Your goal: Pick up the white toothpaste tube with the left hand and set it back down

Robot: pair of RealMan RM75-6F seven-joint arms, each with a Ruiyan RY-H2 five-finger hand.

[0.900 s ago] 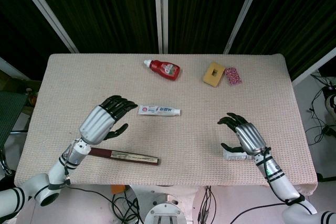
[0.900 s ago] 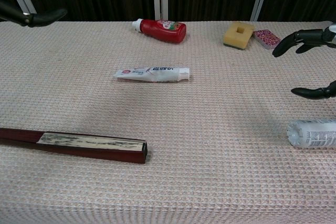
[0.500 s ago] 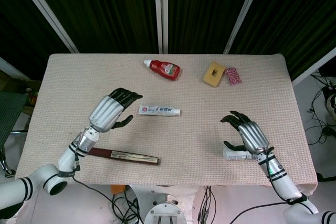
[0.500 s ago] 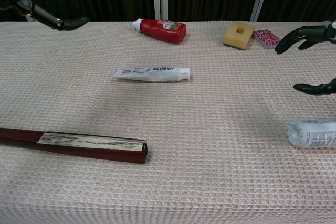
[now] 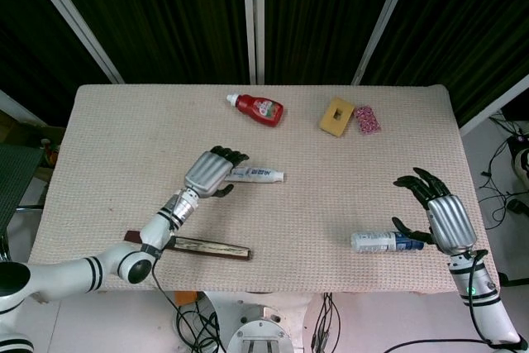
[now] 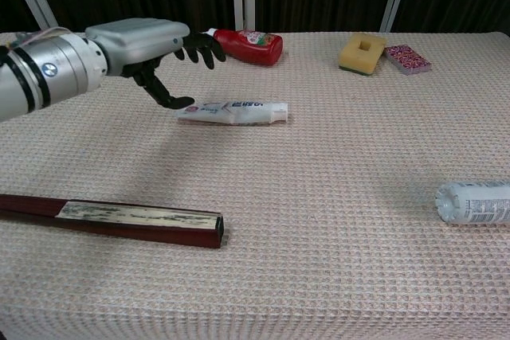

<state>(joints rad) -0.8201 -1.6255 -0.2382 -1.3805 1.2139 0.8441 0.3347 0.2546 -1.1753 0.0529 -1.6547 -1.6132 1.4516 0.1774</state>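
Observation:
The white toothpaste tube (image 5: pixel 259 174) (image 6: pixel 235 111) lies flat at mid-table, its cap end pointing right. My left hand (image 5: pixel 212 173) (image 6: pixel 151 48) hovers over the tube's flat left end, fingers spread and holding nothing; its thumb reaches down just beside the tube's tail. My right hand (image 5: pixel 438 212) is open at the table's right edge, a little right of the clear bottle, and shows only in the head view.
A red sauce bottle (image 5: pixel 257 107) (image 6: pixel 244 43) lies at the back. A yellow sponge block (image 5: pixel 336 116) (image 6: pixel 362 52) and a patterned pack (image 5: pixel 367 119) (image 6: pixel 407 58) sit back right. A dark red stick (image 5: pixel 195 245) (image 6: pixel 111 219) lies front left, a clear bottle (image 5: pixel 382 241) (image 6: pixel 476 201) front right.
My left hand has moved right and forward until it is over the tube's left end. My right hand has drawn back to the right, off the clear bottle, leaving it uncovered.

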